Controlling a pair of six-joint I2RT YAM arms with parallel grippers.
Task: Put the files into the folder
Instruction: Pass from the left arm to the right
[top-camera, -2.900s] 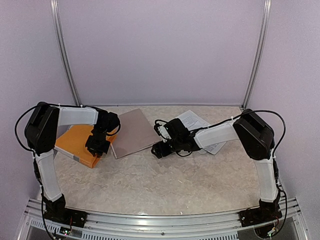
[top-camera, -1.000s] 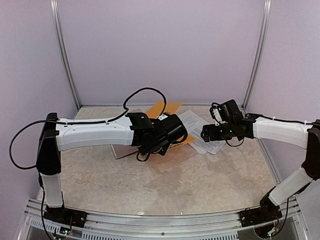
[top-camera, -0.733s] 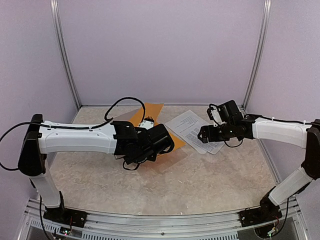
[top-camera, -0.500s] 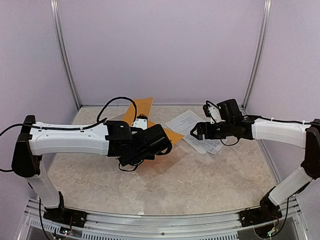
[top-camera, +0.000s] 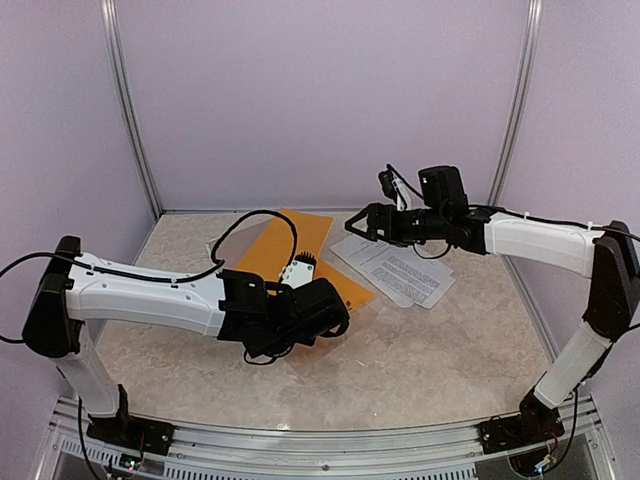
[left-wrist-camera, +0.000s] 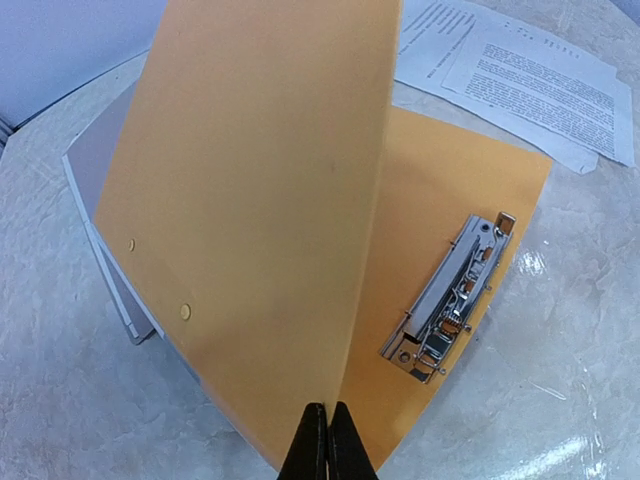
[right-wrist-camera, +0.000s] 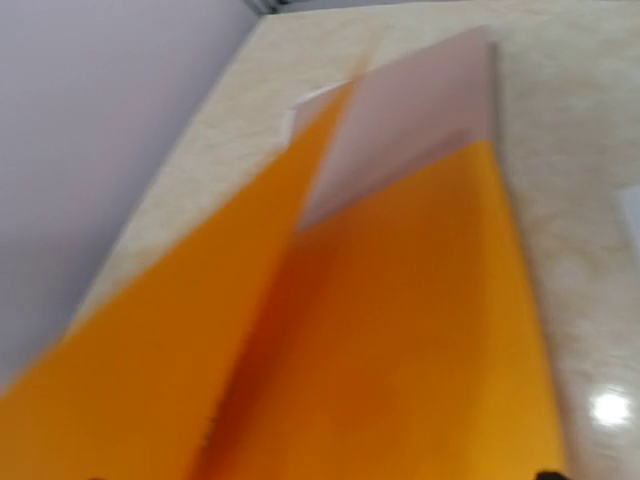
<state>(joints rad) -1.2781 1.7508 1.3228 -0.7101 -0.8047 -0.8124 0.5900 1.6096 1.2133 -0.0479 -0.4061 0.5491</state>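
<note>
The left gripper (left-wrist-camera: 327, 442) is clamped on the folder (left-wrist-camera: 250, 190) cover's edge, which is held upright to expose the inside. The right gripper (top-camera: 362, 222) is spread and empty. The files (top-camera: 400, 270) are laid toward the far right of the tabletop (top-camera: 420, 350), beside the folder.

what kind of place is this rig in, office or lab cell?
Most likely a lab robot cell, not an office: bare lilac panel walls with aluminium posts, a marble-pattern tabletop, arm bases on an aluminium rail. The orange folder and printed sheets look like props.

Bright, even light; right wrist view blurred, glare spots on table (right-wrist-camera: 600, 200)
</note>
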